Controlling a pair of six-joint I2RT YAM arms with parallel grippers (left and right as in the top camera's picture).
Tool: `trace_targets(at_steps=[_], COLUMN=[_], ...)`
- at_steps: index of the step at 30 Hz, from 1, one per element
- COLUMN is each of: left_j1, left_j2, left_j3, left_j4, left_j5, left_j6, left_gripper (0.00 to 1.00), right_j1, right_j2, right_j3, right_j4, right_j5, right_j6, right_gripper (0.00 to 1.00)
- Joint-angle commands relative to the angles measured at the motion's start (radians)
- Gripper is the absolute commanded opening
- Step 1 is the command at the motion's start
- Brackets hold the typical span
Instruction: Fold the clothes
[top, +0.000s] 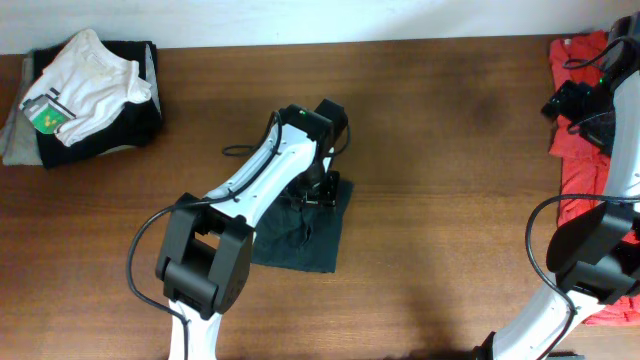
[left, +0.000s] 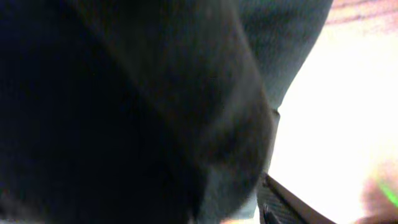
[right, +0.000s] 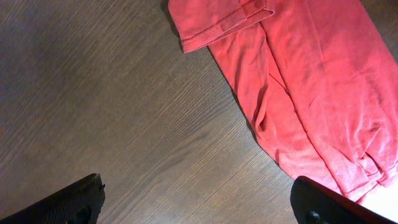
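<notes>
A dark garment, the black T-shirt (top: 300, 235), lies folded into a small rectangle at the table's middle; no lettering shows. My left gripper (top: 318, 190) is down on its far right corner. In the left wrist view dark cloth (left: 124, 106) fills the frame close to the camera, and only one finger (left: 280, 199) shows. The red T-shirt (top: 580, 150) lies spread at the table's right edge, and it also shows in the right wrist view (right: 311, 81). My right gripper (right: 196, 199) hangs open and empty over bare wood beside the red shirt's hem.
A stack of folded clothes (top: 85, 95), white on top of black and grey, sits at the back left corner. The brown wooden table (top: 450, 200) runs between the two garments. The right arm (top: 590, 100) reaches over the red shirt.
</notes>
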Motion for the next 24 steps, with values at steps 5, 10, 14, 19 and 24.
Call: trace_targets(at_steps=[5,10,14,19,24], left_j1=[-0.07,-0.105,-0.014,0.267,0.48], left_j2=[0.005,0.005,0.0,-0.002,0.0], left_j3=[0.126,0.249,0.422,0.505,0.387], left_j4=[-0.042,-0.124,-0.236,-0.338,-0.33], left_j5=[0.01,-0.027,-0.162,-0.225,0.172], left_j6=[0.007,0.066,0.055,0.055,0.246], left_gripper=[0.63,0.63,0.64,0.65,0.7], right_j1=[-0.001,-0.001,-0.001,-0.001,-0.001], right_j2=[-0.012,-0.012,-0.012,-0.012,-0.012], right_j3=[0.011,0.011,0.011,0.011,0.011], right_j4=[-0.002,-0.002,-0.002,-0.002,-0.002], right_j5=[0.019,0.019,0.019,0.019,0.019], right_j6=[0.005,0.005,0.005,0.005,0.005], right_gripper=[0.99,0.99,0.99,0.99,0.99])
